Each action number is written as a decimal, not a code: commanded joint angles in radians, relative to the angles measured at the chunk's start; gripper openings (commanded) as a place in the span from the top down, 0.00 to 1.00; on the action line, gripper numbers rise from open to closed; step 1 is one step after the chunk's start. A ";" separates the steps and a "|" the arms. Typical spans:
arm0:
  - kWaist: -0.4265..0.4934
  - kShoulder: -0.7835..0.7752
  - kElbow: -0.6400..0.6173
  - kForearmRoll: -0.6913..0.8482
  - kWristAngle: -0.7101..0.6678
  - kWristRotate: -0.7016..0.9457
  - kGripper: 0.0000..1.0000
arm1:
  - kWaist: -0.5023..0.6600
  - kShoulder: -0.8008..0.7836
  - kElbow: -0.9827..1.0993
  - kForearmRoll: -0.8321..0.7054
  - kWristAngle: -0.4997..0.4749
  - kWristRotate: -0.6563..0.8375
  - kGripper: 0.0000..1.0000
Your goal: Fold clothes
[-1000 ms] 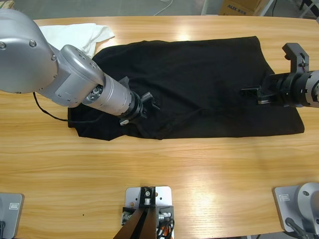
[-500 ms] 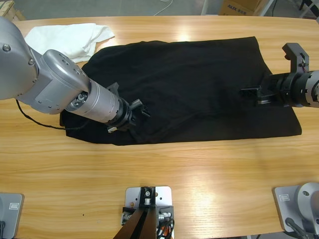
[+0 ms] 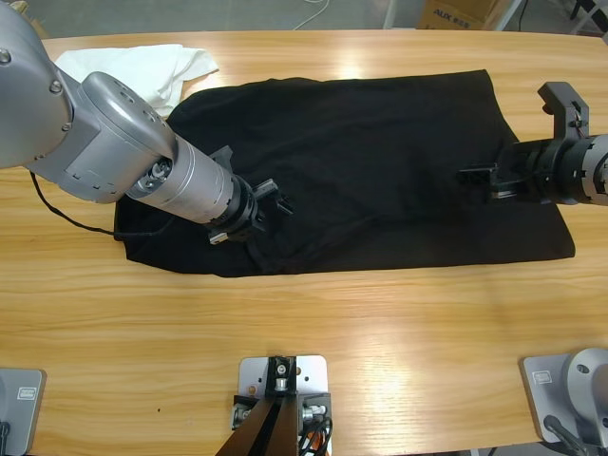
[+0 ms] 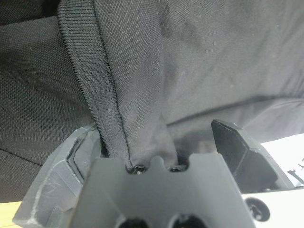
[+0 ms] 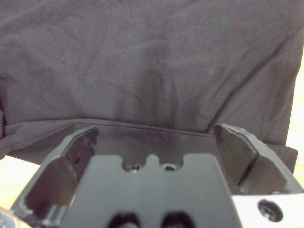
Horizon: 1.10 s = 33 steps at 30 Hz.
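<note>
- The black T-shirt point(image 3: 370, 171) lies lengthwise on the bench point(image 3: 399, 332), apparently folded once; cross folds remain
- Our left pincer point(image 3: 249, 211) has fabric bunched between parted jaws; we cannot tell whether it pinches
- Our right pincer point(image 3: 480, 178) gapes, empty

Bright overhead light, table point(image 3: 380, 323) glare, wrist foregrounds perhaps blurred

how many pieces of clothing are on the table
2: a large black soft-fabric T-shirt spread across the middle of the wooden table, and a smaller crumpled white garment at the far left corner, partly hidden behind the left arm.
</note>
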 commanded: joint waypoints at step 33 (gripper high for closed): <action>-0.015 0.094 -0.017 -0.020 0.027 0.043 1.00 | -0.005 0.028 0.019 -0.012 0.026 0.012 0.00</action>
